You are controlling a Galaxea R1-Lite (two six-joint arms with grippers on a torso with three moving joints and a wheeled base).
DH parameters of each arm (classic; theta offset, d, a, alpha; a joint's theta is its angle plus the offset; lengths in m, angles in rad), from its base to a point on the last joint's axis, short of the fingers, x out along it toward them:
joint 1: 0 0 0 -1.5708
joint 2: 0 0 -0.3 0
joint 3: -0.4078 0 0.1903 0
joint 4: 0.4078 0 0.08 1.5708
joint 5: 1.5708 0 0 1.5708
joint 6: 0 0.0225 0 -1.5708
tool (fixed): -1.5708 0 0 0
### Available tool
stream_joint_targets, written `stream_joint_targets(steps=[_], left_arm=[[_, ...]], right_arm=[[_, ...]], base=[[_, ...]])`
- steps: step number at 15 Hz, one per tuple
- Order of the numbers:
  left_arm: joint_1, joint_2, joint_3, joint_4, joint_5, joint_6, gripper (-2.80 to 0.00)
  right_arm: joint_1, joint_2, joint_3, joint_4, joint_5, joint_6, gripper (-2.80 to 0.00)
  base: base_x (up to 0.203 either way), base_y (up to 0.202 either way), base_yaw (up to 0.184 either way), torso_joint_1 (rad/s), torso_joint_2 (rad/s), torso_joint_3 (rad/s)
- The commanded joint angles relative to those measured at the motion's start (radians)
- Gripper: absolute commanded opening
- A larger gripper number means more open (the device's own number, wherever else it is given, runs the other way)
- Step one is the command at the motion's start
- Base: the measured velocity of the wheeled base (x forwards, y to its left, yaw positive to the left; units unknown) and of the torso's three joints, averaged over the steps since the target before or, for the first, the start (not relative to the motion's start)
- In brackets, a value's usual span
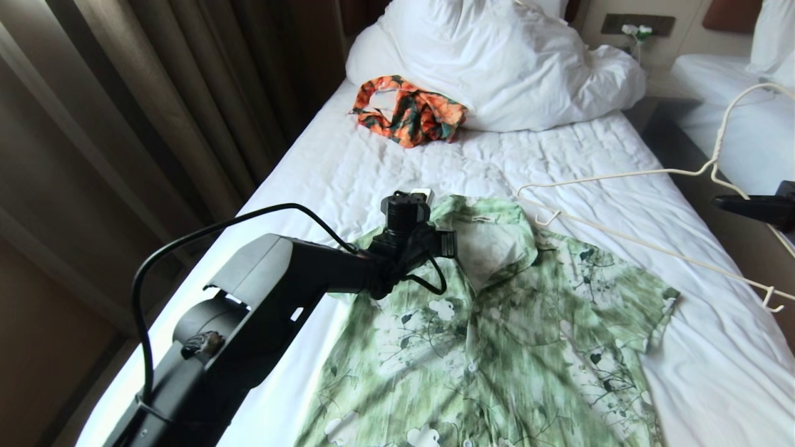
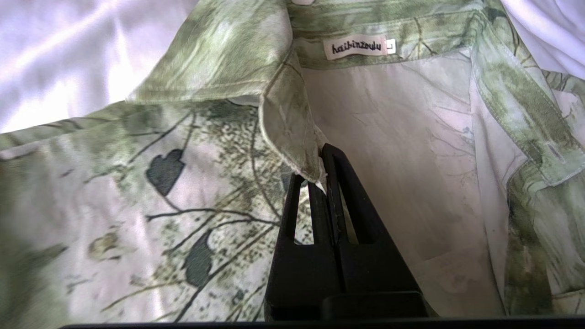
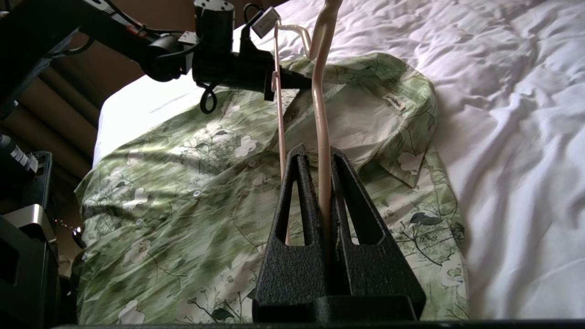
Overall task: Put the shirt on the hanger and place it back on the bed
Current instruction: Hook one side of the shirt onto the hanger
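the shirt (image 2: 137, 192) collar edge was pinched by the left gripper (image 2: 320, 169); the hanger (image 3: 322, 114) was clamped in the right gripper (image 3: 320, 160) above the bed (image 1: 372, 167)

Hotel-type room. Heavy brown curtains (image 1: 124, 105) hang in long folds along the left side, daylight catching their edges. A second bed with white linen (image 1: 739, 124) stands to the right, brown headboard (image 1: 733, 13) behind it, white pillow (image 1: 773, 34) against that. Dark nightstand (image 1: 667, 121) in the gap between. Pale wall at the head end carries a dark socket panel (image 1: 636, 23) with something plugged in. Soft, bright light falls from the left
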Motion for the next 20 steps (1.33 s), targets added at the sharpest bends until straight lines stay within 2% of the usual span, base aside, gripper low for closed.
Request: stream_joint_targets(steps=[1,5,7,9,14,20], left_arm=[[-0.007,-0.127,0.074,0.016,0.021,-0.004,-2.8],[-0.049,-0.389,0.314,0.033,0.042,-0.007,-2.8],[-0.088,-0.464,0.381,0.04,0.049,-0.004,-2.8],[-0.121,-0.494,0.402,0.045,0.066,0.0,-2.8],[-0.144,-0.512,0.405,0.048,0.069,0.003,-2.8],[-0.151,-0.55,0.463,0.045,0.075,0.016,-2.8]], right_arm=[[0.004,0.012,0.002,-0.002,0.009,0.011,-2.8],[0.048,0.013,0.017,-0.002,0.009,0.016,-2.8],[0.068,0.012,0.022,-0.001,0.009,0.017,-2.8],[0.107,0.02,0.043,-0.002,0.009,0.016,-2.8],[0.203,0.075,0.051,-0.01,0.009,0.012,-2.8],[0.2,0.088,0.04,-0.011,0.009,0.011,-2.8]], base=[[0.0,0.0,0.0,0.0,0.0,0.0],[0.0,0.0,0.0,0.0,0.0,0.0],[0.0,0.0,0.0,0.0,0.0,0.0],[0.0,0.0,0.0,0.0,0.0,0.0],[0.0,0.0,0.0,0.0,0.0,0.0],[0.0,0.0,0.0,0.0,0.0,0.0]])
